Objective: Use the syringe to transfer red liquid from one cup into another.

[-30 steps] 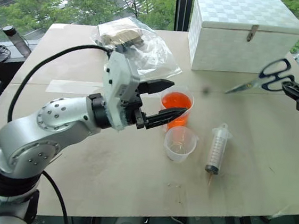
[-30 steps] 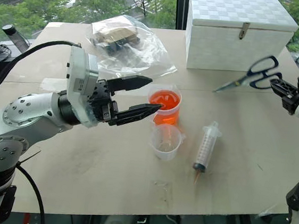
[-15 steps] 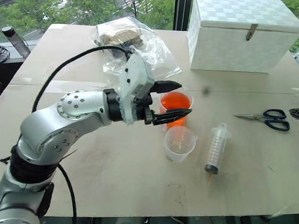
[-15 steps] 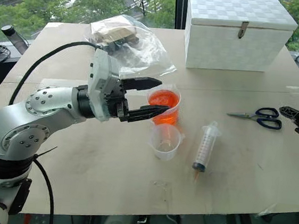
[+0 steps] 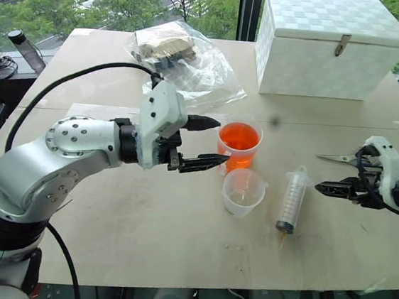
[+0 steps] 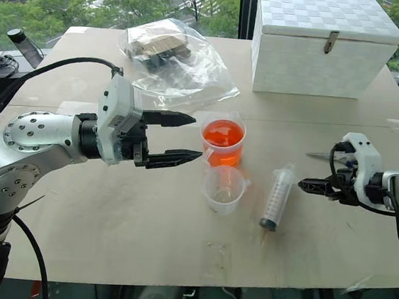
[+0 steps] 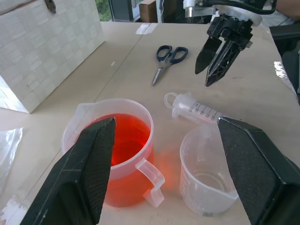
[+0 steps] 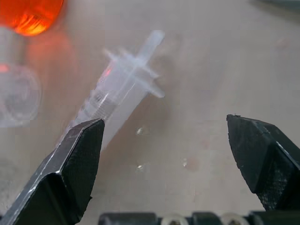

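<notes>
On the tan table [image 5: 140, 236], the large clear plastic syringe [image 5: 291, 200] lies at three o'clock of the short colourless cup [image 5: 243, 192], both grippers' jaws wide apart and empty.

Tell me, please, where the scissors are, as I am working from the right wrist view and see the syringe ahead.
Observer: The scissors lie flat on the table just beyond the right pincer, on the side away from the cups.
Operator: Thank you. Is the left pincer holding the red cup?
Observer: No. The left pincer is open beside the orange-red cup and grips nothing.
Operator: And the shorter cup?
Observer: The colourless cup stands upright, nearer the robot than the red one, with no red in it.
</notes>
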Tool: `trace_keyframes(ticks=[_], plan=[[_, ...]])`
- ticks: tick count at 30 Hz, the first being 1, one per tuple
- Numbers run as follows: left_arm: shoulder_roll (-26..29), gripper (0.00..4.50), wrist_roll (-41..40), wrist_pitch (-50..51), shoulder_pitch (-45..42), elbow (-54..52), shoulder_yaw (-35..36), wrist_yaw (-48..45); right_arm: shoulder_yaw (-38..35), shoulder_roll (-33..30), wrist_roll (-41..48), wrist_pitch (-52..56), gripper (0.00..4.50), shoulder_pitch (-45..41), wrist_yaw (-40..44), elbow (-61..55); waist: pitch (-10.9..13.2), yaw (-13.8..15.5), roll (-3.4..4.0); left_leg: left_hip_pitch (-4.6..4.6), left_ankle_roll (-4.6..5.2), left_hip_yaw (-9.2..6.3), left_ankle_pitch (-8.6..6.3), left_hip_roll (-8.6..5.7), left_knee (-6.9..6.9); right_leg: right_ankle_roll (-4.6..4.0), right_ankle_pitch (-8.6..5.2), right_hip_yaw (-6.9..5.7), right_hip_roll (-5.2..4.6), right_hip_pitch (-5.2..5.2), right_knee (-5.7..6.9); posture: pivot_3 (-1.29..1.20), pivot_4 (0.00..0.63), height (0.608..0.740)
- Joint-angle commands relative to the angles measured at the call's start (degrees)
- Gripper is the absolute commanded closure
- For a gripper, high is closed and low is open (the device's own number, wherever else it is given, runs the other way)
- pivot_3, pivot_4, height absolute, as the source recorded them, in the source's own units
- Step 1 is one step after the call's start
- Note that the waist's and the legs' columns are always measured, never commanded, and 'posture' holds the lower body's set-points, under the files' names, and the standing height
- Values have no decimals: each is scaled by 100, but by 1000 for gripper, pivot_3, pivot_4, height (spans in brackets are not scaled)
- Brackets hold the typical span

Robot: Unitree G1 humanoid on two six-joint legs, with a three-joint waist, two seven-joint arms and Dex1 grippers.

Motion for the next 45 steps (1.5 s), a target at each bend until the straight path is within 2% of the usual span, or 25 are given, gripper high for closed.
trace_keyframes(ticks=[1,7,9,12,15,18,24,32,35,37,40,45], plan=[[-45,994,-75,64,-29,-196,202,81,224,54,1078,36,52,-67,-837,-128,1,-4,-1,0,0,0,0,0,1,0,0,0,0,0,1,0,150,740],[-29,994,-147,228,-41,-276,249,144,1585,-244,3329,-1212,52,-165,-2672,98,4,-18,-7,-1,0,0,0,0,4,0,0,-2,-1,0,1,0,150,740],[-22,994,-165,271,-68,-284,271,161,1994,-173,3665,-1574,52,-333,-3096,110,7,-35,-11,-1,0,-2,0,1,8,0,0,-4,-1,0,2,0,150,740],[-29,994,-204,355,-92,-314,303,215,2412,48,3701,-1904,52,-598,-3589,185,9,-66,-15,-2,0,-2,0,1,12,0,0,-5,0,1,4,0,150,740],[-27,994,-273,449,-84,-365,360,263,2647,456,3364,-2089,52,-946,-3940,382,9,-117,-20,-2,0,-3,0,1,16,1,0,-6,0,1,6,0,150,740],[-3,994,-294,489,-19,-387,405,278,2710,729,2819,-2037,52,-1163,-3931,402,9,-133,-20,-3,0,-4,0,1,16,1,0,-8,-1,1,6,0,150,740],[-40,994,-238,502,-38,-393,364,323,2994,803,761,-1612,52,-1317,-2586,180,8,-124,-21,-6,-1,-7,0,1,16,1,0,-14,-3,1,3,0,150,740],[-84,994,-163,441,2,-378,318,336,3181,592,-1125,-1549,52,-1478,-737,5,4,-120,-28,-1,1,-10,0,1,26,1,1,-14,-4,2,16,0,150,740],[-132,994,-122,414,-6,-361,291,335,3166,656,-1572,-1474,833,-1580,-251,98,4,-119,-28,-2,1,-11,0,1,27,1,1,-14,-5,2,17,0,150,740],[-145,994,-107,412,9,-370,299,329,3152,699,-1873,-1472,1798,-1600,0,110,4,-123,-28,-2,1,-10,0,0,27,0,1,-14,-6,2,17,0,150,740],[-153,994,-93,412,32,-382,322,320,3103,750,-2240,-1451,2954,-1600,309,121,4,-130,-28,-3,1,-10,-1,1,25,0,1,-14,-6,1,15,0,150,740],[-190,994,-120,436,26,-407,338,319,3128,645,-2799,-1532,2986,-1652,962,81,4,-132,-27,-3,1,-10,0,1,25,0,1,-14,-9,1,15,0,150,740]])
